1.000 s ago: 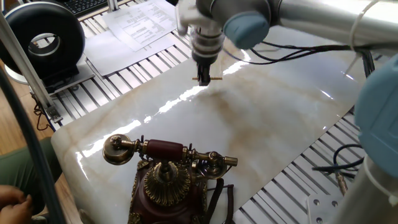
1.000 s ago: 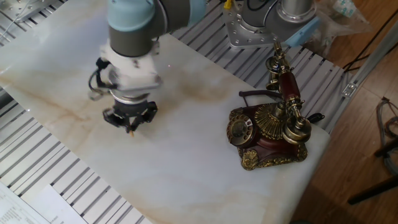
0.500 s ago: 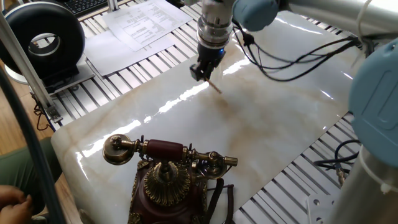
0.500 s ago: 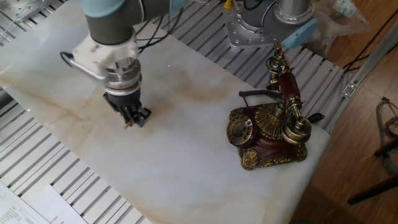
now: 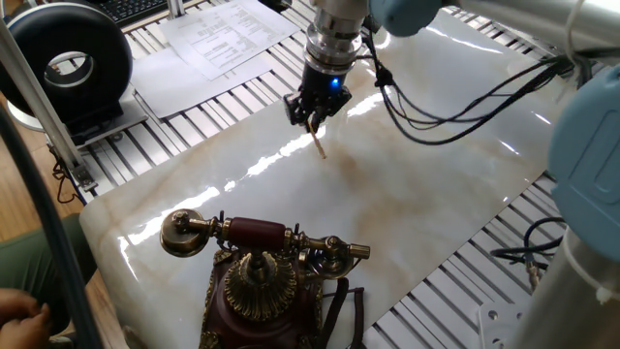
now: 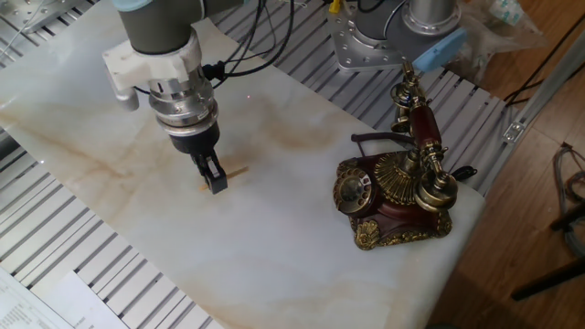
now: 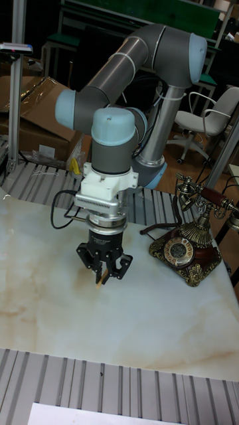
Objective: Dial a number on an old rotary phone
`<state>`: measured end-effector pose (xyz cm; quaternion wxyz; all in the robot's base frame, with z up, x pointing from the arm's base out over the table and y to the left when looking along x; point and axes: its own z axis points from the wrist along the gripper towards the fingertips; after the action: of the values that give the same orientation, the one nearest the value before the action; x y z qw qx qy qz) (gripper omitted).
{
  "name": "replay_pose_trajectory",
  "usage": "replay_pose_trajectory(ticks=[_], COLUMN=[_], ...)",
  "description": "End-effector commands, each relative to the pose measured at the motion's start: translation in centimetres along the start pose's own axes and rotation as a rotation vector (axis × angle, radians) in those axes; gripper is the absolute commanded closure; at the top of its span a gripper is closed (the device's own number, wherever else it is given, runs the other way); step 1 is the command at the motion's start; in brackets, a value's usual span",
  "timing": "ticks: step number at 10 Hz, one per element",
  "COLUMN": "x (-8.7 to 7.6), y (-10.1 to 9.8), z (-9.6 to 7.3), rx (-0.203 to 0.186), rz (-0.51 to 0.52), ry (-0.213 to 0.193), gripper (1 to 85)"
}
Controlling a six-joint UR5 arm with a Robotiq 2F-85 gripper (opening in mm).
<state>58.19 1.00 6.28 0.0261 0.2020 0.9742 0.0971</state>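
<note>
One fixed view. I log the two-finger black gripper (image 5: pixel 312 116) above the far part of the glossy cream marble-look tabletop (image 5: pixel 407 204), jaws narrow and clamped on a thin pale wooden stick (image 5: pixel 318 143) that slants down towards the slab. The antique-style rotary phone, dark maroon with ornate brass trim (image 5: pixel 260 281), stands at the near edge, well apart from my gripper; its brass-ended handset with maroon middle (image 5: pixel 254 235) lies across the cradle. I also note a black ring-shaped device (image 5: pixel 66 60) on the slatted metal bench at upper left, and white printed sheets (image 5: pixel 218 37) beside it.

The other fixed view. My gripper points down over the middle of the slab; the stick shows as a short orange-tan sliver at its tip, well above the surface. The phone sits at the right corner, round dial (image 6: pixel 352 192) facing the gripper's side, black cord (image 6: pixel 379 139) behind it.

Tall fixed view. Gripper left of centre, stick between the fingers (image 7: pixel 111 264); phone to the right, near the table's far edge.
</note>
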Motion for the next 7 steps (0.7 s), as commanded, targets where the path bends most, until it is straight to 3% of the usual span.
replay_pose_trajectory(ticks=[1,3,6,7], x=[-0.4,-1.6,-1.7,-2.4], y=[0.3,0.3,-0.1,0.8], z=[-0.3,-0.3,-0.3,-0.4], rx=[-0.008,-0.009,0.01,-0.021], rz=[0.067,0.013,-0.086,-0.107], ry=[-0.014,-0.06,-0.064,-0.09], gripper=[84.3,84.3,84.7,84.7])
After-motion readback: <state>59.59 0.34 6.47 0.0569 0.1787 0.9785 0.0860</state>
